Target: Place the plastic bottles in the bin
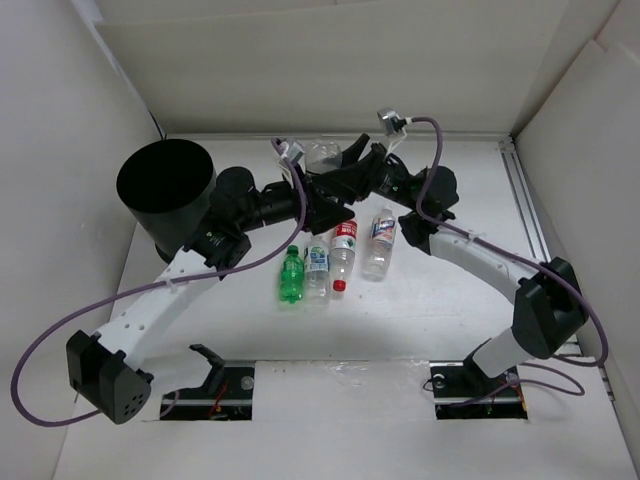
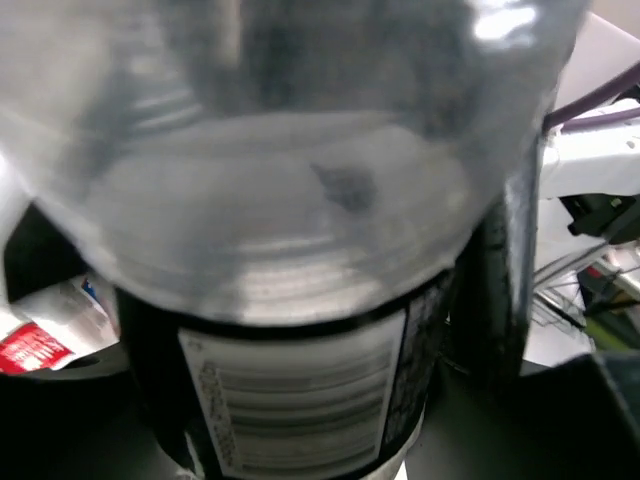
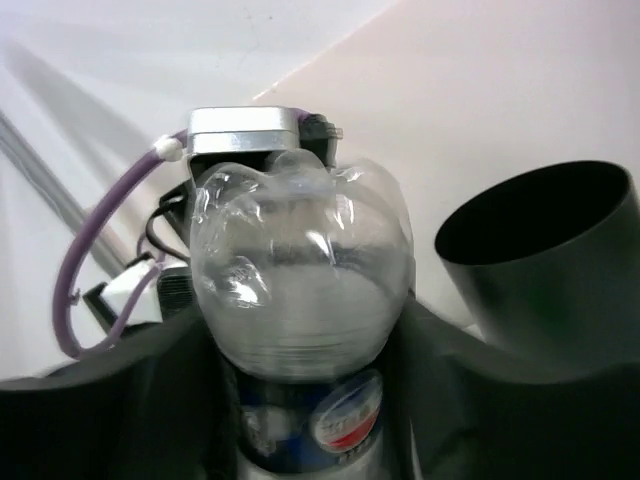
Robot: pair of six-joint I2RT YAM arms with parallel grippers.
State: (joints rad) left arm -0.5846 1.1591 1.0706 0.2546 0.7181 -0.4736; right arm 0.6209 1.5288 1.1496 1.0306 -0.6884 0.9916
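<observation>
A clear bottle with a dark label (image 1: 322, 154) is held in the air at the back middle, between my two grippers. My left gripper (image 1: 326, 200) closes on it from the left and my right gripper (image 1: 347, 172) opens to let go of it. The bottle fills the left wrist view (image 2: 300, 390), barcode facing the camera. In the right wrist view it stands between dark fingers (image 3: 300, 300). The black bin (image 1: 160, 236) stands at the back left, also in the right wrist view (image 3: 560, 300). A green bottle (image 1: 291, 275), a blue-white one (image 1: 316, 268), a red-capped one (image 1: 343, 252) and a blue-red one (image 1: 379, 243) lie in a row on the table.
White walls enclose the table on the left, back and right. A metal rail (image 1: 528, 215) runs along the right side. Purple cables (image 1: 60, 340) loop off both arms. The left arm's forearm lies right in front of the bin.
</observation>
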